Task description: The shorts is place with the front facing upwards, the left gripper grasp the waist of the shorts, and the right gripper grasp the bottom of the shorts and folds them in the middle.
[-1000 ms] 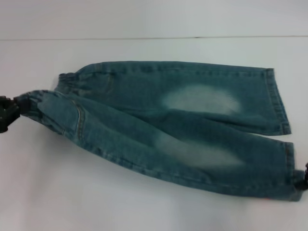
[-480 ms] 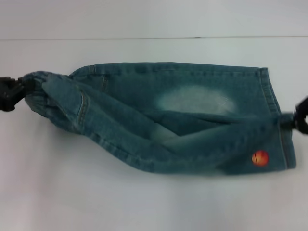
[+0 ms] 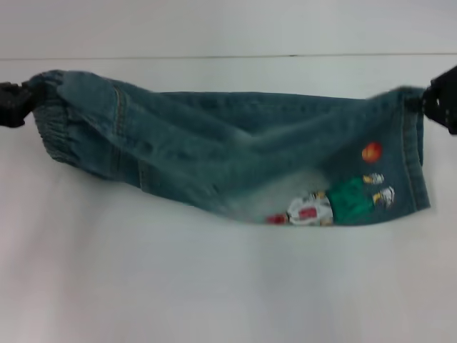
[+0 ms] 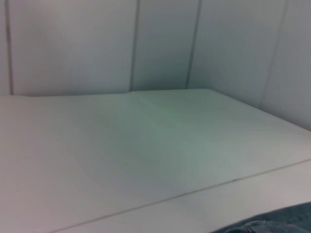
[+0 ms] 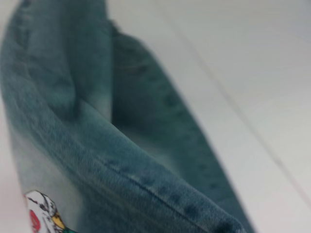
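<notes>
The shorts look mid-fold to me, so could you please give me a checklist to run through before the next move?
1. Left gripper holds the waist of the shorts: ok, cloth bunches at it.
2. Right gripper holds the bottom of the shorts: ok.
3. The shorts are turned over: ok, the cartoon print faces up.
4. Cloth taut between the grippers: not ok, the middle sags.
5. Edges aligned for a flat fold: cannot tell.
6. Table ahead bare: ok.

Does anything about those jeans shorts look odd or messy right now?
Nothing damaged. The shorts hang stretched between the left gripper and right gripper, sagging and twisted, with the cartoon print showing on the turned-over side.
</notes>
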Tool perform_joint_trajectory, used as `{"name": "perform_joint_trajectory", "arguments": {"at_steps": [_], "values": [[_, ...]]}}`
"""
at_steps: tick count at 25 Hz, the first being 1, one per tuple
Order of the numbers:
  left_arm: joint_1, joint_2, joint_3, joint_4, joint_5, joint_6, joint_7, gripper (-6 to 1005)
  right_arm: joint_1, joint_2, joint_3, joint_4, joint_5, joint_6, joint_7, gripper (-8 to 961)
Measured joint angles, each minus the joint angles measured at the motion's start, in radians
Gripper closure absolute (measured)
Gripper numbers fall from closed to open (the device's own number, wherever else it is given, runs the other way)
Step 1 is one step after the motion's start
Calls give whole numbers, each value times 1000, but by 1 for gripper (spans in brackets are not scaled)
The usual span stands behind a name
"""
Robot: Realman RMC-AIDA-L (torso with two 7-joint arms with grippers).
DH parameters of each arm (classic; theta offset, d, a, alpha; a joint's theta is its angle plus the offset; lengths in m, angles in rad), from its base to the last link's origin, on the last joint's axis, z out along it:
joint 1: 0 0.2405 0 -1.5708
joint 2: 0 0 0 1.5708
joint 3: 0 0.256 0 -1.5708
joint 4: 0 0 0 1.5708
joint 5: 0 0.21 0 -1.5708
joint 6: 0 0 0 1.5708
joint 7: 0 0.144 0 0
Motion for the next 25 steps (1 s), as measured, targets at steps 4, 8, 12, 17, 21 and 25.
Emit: {"name": "perform_joint_trajectory", "arguments": {"at_steps": [4, 8, 12, 17, 21, 25], "values": [[-10, 0, 40, -29, -1, -117, -4, 838, 19, -10, 2, 85, 35, 117, -9, 918], [-24, 0, 103, -78, -2, -238, -5, 836, 38, -10, -1, 153, 54, 237, -27, 919], [-29, 1, 195, -123, -2, -358, -6, 833, 59, -4, -9, 224, 52, 337, -39, 919], [-38, 2, 273, -157, -2, -464, -4, 830, 63, -3, -34, 295, 51, 437, -42, 918], [-51, 1, 329, -169, -2, -522, 0, 827, 64, -1, -59, 342, 48, 520, -40, 918], [-82, 5, 355, -214, 0, -591, 1, 825, 69, 0, -68, 394, 48, 582, -43, 919]]}}
